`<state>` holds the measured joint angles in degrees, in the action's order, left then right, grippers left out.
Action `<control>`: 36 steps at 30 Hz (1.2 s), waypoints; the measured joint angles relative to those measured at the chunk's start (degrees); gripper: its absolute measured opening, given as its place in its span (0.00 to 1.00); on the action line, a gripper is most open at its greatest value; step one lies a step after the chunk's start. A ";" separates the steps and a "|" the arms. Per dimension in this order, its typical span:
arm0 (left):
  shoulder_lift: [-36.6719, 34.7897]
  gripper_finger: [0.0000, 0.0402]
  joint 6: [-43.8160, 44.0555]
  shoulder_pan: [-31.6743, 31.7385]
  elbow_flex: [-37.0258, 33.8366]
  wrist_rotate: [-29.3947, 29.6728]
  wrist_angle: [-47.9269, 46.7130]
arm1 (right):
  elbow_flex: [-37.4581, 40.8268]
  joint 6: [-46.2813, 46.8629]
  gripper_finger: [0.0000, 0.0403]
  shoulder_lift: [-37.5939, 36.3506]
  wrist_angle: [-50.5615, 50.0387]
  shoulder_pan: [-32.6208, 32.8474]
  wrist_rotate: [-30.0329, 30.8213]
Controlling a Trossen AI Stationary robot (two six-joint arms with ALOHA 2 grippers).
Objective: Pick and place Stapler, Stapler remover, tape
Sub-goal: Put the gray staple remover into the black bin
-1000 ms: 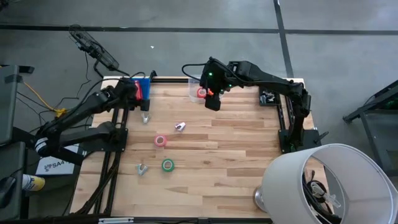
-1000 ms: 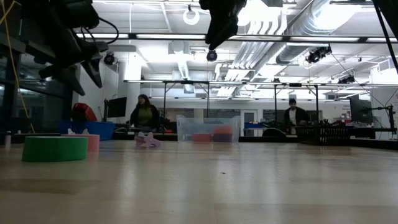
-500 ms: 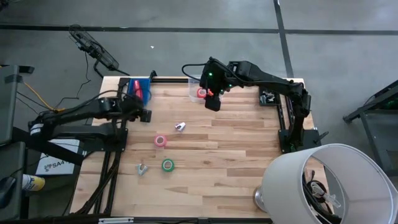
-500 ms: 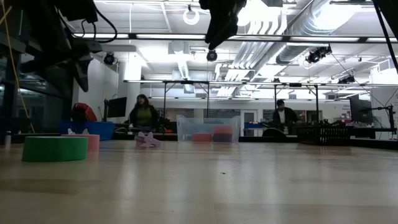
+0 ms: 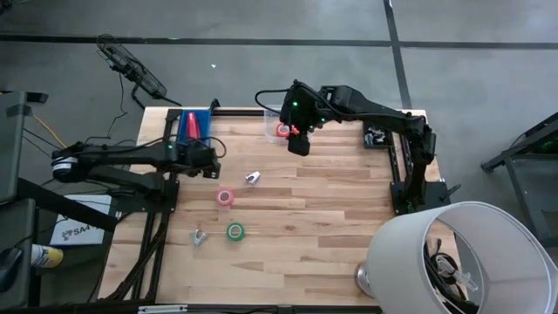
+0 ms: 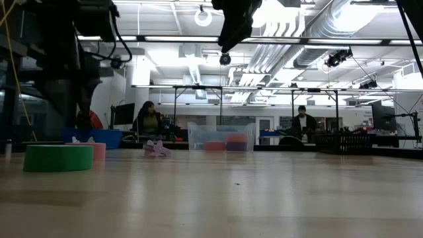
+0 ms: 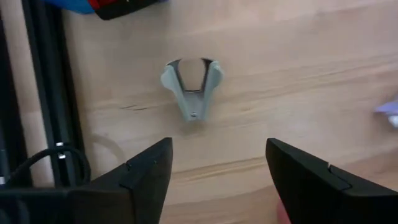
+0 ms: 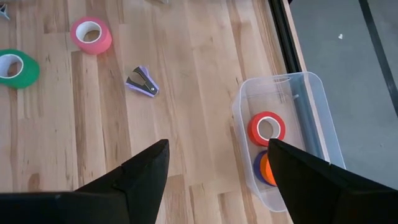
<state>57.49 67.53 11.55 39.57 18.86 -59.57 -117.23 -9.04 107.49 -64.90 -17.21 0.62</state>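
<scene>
Sorting looks partly done, judging by how things lie on the bench (image 5: 331,201). At its far edge, the clear bin (image 8: 305,118) already holds a red tape roll (image 8: 267,129) and an orange roll stacked on a purple one beside it. The blue tray (image 5: 193,125) at the far left corner carries the stapler (image 5: 193,127), so that piece seems settled.

Still out on the wood are two rolls of tape, the pink roll (image 5: 225,197) near the middle and the green roll (image 5: 234,231) nearer the front edge, plus three staple removers: a lilac-handled remover (image 5: 253,178) just beyond the pink roll, a silvery remover (image 5: 200,236) beside the green roll, and a grey remover (image 7: 192,87) lying flat directly ahead of the left arm's fingers.

That left hand (image 5: 209,164) hangs low over the bench's left side with its fingers spread wide and nothing between them; the grey remover sits centred in the gap as its wrist camera sees it, so a grasp of it appears to be the step in hand. The right hand (image 5: 297,142) hovers by the clear bin, also released and empty, seemingly waiting above the place where it drops tape.

By this reckoning, five loose pieces are left to place.
</scene>
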 joint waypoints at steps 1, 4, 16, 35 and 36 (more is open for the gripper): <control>1.35 0.66 0.00 0.02 0.00 0.32 0.08 | 0.00 0.00 0.65 -0.01 0.00 0.00 -0.01; 5.17 0.74 1.49 0.02 0.00 2.68 0.97 | 0.00 0.00 0.65 0.00 0.00 0.00 -0.05; 17.77 0.93 6.50 0.04 0.00 9.30 6.03 | 0.00 1.08 0.65 0.01 0.00 0.00 -0.18; 19.77 0.93 9.46 0.02 -10.29 11.53 22.68 | 0.00 1.51 0.65 0.01 -0.02 0.02 -0.20; 19.82 0.93 9.24 0.02 -10.29 12.50 23.14 | 0.00 1.51 0.65 0.01 -0.02 0.01 -0.20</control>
<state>77.31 76.77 11.57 29.28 31.36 -36.43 -117.23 -7.53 107.50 -64.93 -17.20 0.43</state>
